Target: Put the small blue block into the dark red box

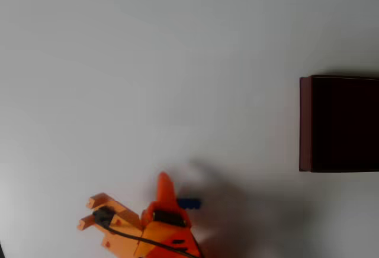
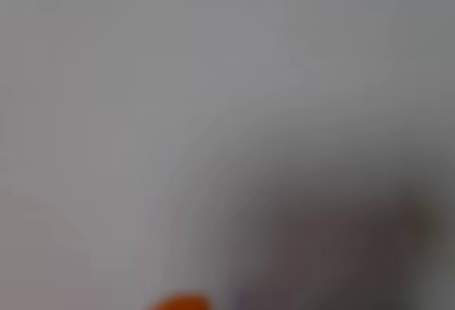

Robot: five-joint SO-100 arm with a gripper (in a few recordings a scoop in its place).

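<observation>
Overhead view: orange plastic two-finger gripper (image 1: 169,196) sits low centre on the plain white worktop (image 1: 148,63), far left of and below the large rectangular dark red box (image 1: 304,122). Arm body is cut off by the bottom edge. One pointed orange fingertip (image 1: 164,182) is clear; the other finger is not clearly separable, so I cannot tell whether the gripper is released or clenched.

Small bright blue elongated block (image 1: 189,203) lies just right of the gripper's pointed finger, touching or almost touching the orange body; its left end is hidden behind the gripper. Cannot tell if it's grasped or just resting on the worktop. It is well apart from the box, outside it.

Box: thin maroon walls, near-black interior, contents unreadable. Its right side is cut off by the frame edge.

Wrist view: heavily blurred grey surface, a sliver of orange at the bottom edge, dark smudge lower right, nothing identifiable.
</observation>
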